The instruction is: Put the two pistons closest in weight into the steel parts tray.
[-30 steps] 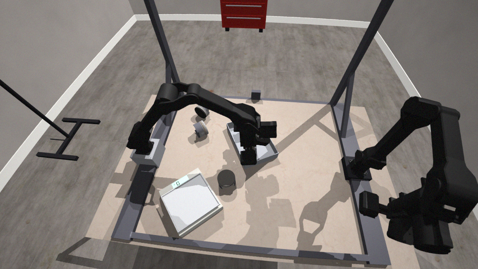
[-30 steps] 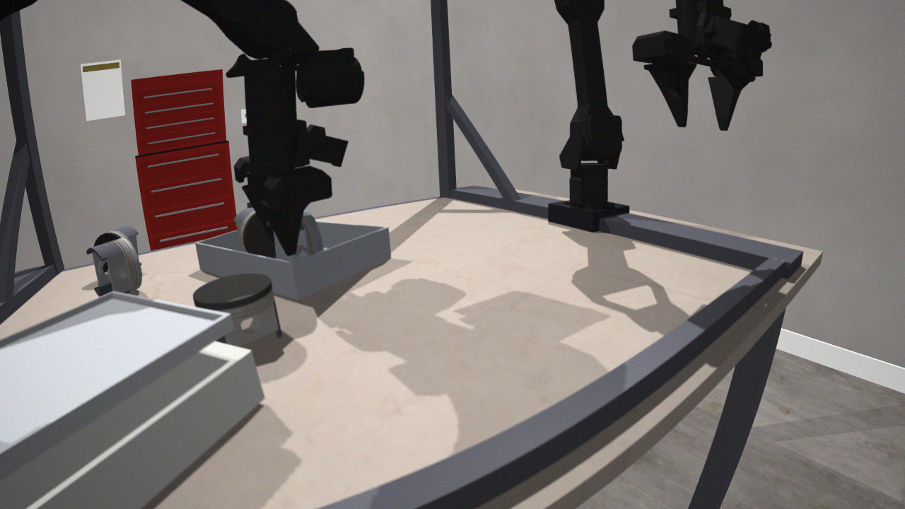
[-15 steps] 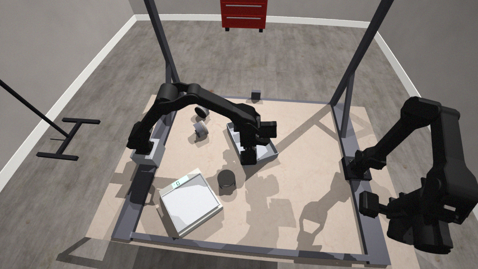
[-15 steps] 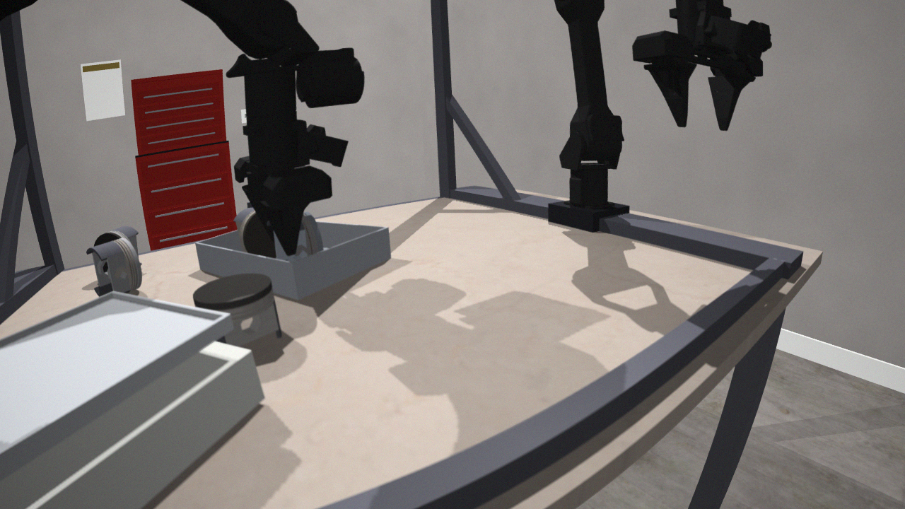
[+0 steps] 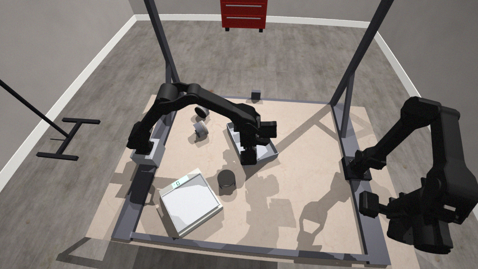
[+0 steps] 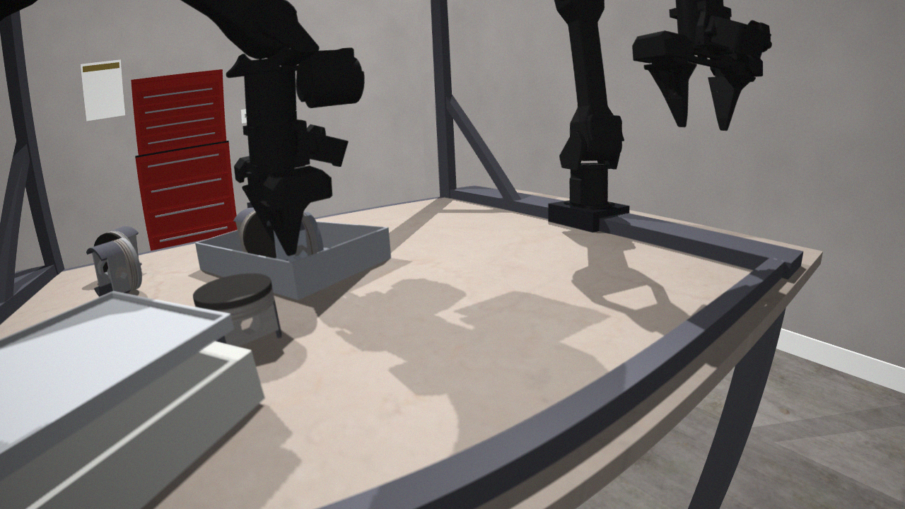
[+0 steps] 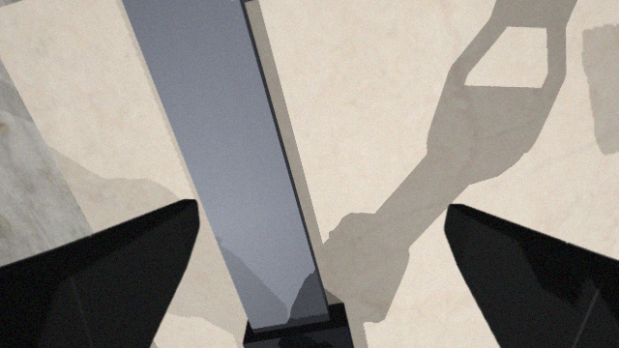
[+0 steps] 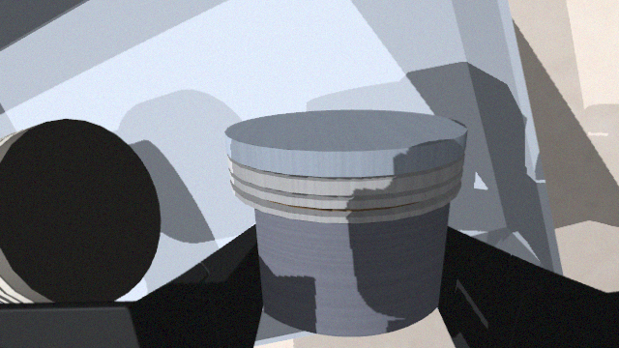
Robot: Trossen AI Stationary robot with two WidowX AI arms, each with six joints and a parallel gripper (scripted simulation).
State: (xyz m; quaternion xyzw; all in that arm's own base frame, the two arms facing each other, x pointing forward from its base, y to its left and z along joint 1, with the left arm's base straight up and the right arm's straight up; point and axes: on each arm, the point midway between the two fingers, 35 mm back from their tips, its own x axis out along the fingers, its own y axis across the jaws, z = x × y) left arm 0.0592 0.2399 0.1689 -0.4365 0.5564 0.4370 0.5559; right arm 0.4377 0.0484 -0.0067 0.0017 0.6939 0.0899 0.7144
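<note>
Evidently a grey piston (image 5: 253, 147) (image 6: 311, 235) (image 8: 350, 193) is being clenched by the right claw (image 5: 248, 148) (image 6: 290, 247) (image 8: 342, 232) within the steel tray (image 5: 271, 157) (image 6: 344, 262) (image 8: 290, 63). Its skirt is being gripped from both sides, probably so that the ringed crown is being left free and a slip is being avoided; whether its weight is being borne by the tray floor cannot be told.

Beside it, a dark-topped piston (image 6: 256, 234) (image 8: 79, 213) is lying in the tray. If these are the closest pair, a release and a straight lift are being called for; the weights are not being shown by the frames. The dark-topped one could be nudged if the claw is being opened too widely.

Outside, an upright piston (image 5: 226, 179) (image 6: 234, 294) is standing beside the scale (image 5: 192, 202) (image 6: 95, 373), and two spare pistons (image 5: 201, 129) (image 6: 123, 266) are lying on the table (image 5: 300, 144) (image 6: 493, 253), presumably being kept out as worse matches. A zero is being displayed, nothing being weighed. Meanwhile, the left claw (image 5: 404, 207) (image 6: 702, 126) (image 7: 323, 215) is being held wide and unloaded, well apart from the tray, likely so that the work is being left unobstructed.
</note>
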